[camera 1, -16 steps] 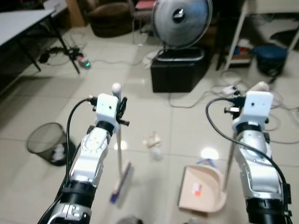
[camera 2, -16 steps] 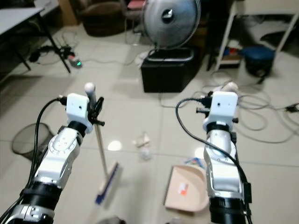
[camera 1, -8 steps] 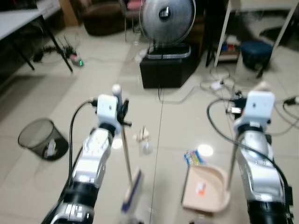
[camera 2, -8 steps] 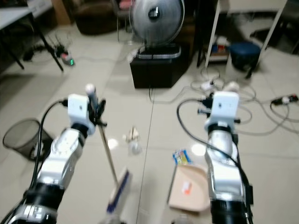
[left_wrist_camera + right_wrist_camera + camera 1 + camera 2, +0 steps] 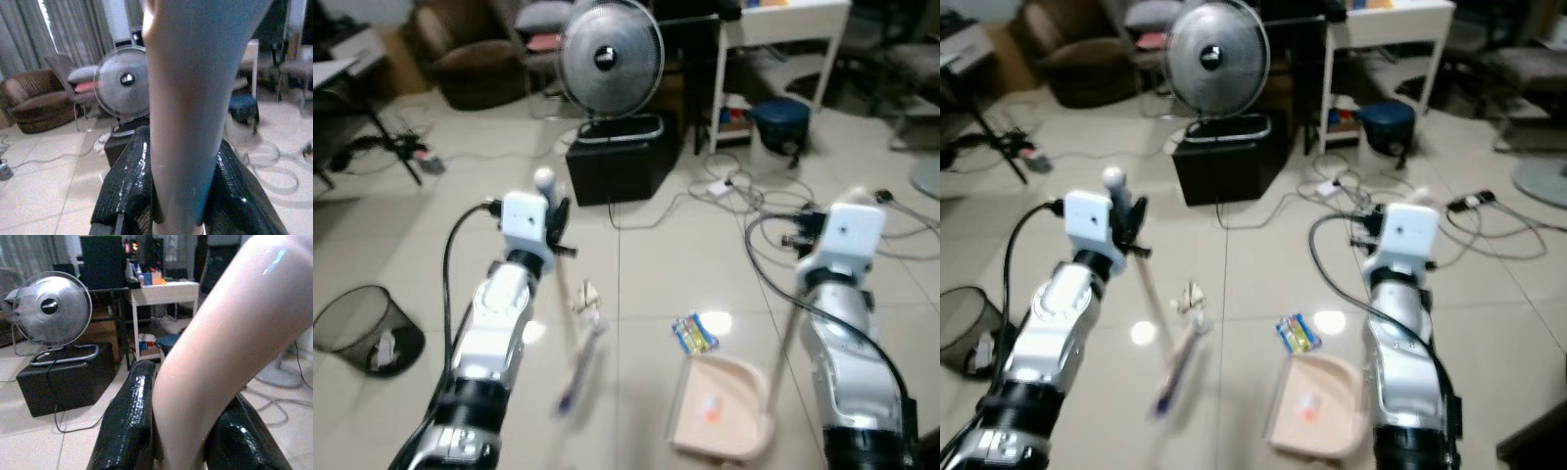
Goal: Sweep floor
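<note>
Cam swung right; broom [image 5: 576, 345] head now nearer wrapper [image 5: 694, 332] (blurred); left gripper [image 5: 178, 193] clamps broom, right gripper [image 5: 183, 431] clamps dustpan [image 5: 720, 419] handle → sweep underway

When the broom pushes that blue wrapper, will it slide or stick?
Probably slides: the blue wrapper looks thin and flat on glossy floor tiles. Being light, it may flutter or skip past the dustpan. The broom is blurred.
</note>
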Controlling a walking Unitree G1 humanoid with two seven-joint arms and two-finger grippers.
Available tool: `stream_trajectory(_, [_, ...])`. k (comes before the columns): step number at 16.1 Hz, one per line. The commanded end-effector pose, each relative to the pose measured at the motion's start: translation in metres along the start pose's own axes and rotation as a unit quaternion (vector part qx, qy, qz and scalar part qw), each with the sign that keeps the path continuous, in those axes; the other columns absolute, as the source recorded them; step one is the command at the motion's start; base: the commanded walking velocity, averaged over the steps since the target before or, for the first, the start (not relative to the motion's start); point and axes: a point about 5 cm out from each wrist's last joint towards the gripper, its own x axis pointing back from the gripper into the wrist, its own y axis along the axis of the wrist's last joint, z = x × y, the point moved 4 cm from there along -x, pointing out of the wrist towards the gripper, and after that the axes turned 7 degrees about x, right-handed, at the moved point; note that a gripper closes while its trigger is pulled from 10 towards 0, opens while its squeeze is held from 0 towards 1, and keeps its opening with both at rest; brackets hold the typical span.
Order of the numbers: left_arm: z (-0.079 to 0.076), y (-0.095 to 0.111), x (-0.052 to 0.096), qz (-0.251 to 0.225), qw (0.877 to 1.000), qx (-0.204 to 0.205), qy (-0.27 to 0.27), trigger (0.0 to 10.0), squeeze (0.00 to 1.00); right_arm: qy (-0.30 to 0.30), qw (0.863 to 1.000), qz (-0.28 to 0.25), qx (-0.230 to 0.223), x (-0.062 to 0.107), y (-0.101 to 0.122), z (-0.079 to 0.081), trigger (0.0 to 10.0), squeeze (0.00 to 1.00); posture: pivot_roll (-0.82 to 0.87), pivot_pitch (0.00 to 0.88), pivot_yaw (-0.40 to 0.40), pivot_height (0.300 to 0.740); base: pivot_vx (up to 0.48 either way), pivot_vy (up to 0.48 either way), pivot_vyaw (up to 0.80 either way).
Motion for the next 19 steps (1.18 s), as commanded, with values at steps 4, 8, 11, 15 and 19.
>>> stream_trajectory(4, [0.0016, 0.0155, -0.0054, -0.027, 0.999, -0.024, -0.002, 10.0, 0.0, -0.01, 1.0, -0.014, -0.01, 0.0003, 0.0067, -0.0021, 10.0, 0.0, -0.06, 0.061, 0.121, 0.74, 0.385, 0.0, -0.15])
stream_trajectory(8, [0.0068, 0.0176, -0.0062, -0.032, 0.999, -0.032, 0.012, 10.0, 0.0, -0.009, 1.0, -0.024, -0.007, -0.0001, 0.0101, -0.0027, 10.0, 0.0, -0.06, 0.067, 0.123, 0.74, 0.401, 0.0, 0.0])
stream_trajectory(11, [0.0096, 0.0178, -0.0064, -0.032, 0.999, -0.034, 0.019, 10.0, 0.0, -0.005, 1.0, -0.031, -0.004, -0.0002, 0.0127, -0.001, 10.0, 0.0, -0.06, 0.07, 0.123, 0.74, 0.414, 0.0, 0.0])
stream_trajectory(15, [0.0094, 0.0173, -0.0075, -0.031, 0.999, -0.035, 0.02, 10.0, 0.0, -0.007, 0.999, -0.027, 0.027, -0.0009, 0.0112, -0.0029, 10.0, 0.0, -0.07, 0.074, 0.127, 0.74, 0.416, 0.0, 0.0])
stream_trajectory(19, [0.0091, 0.015, -0.0072, -0.029, 0.999, -0.029, 0.019, 10.0, 0.0, -0.022, 0.999, -0.036, 0.032, -0.0005, 0.0138, -0.0076, 10.0, 0.0, -0.07, 0.079, 0.13, 0.74, 0.417, 0.0, 0.1])
